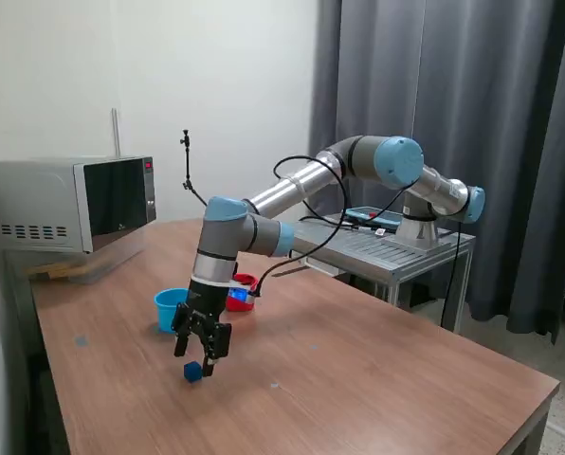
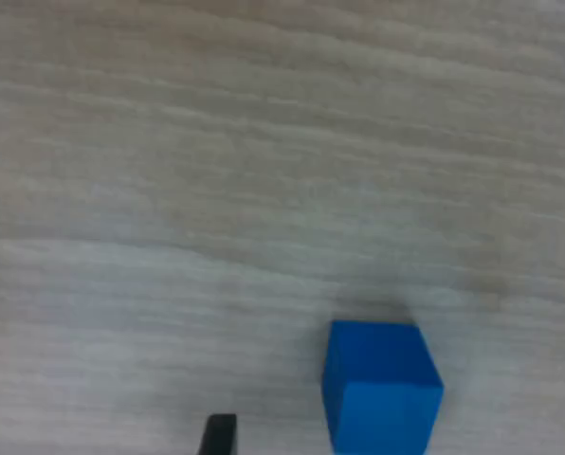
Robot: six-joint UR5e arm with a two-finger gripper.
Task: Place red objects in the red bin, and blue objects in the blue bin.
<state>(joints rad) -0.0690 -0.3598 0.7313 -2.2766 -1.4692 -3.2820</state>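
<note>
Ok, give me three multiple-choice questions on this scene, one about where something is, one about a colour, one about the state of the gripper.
1. Where is the blue cube?
A. inside the red cup
B. on the wooden table, just below the gripper
C. on top of the microwave

2. What colour is the cup on the exterior view's left of the arm's wrist?
A. light blue
B. yellow
C. green

3. How is the gripper?
A. clamped on the cube
B. open, holding nothing
C. holding a cup

Answers: 1 B, the cube rests on the table under the jaws. 2 A, it is light blue; the red cup sits beside it. 3 B, the wrist view shows the cube free between spread fingertips.
</note>
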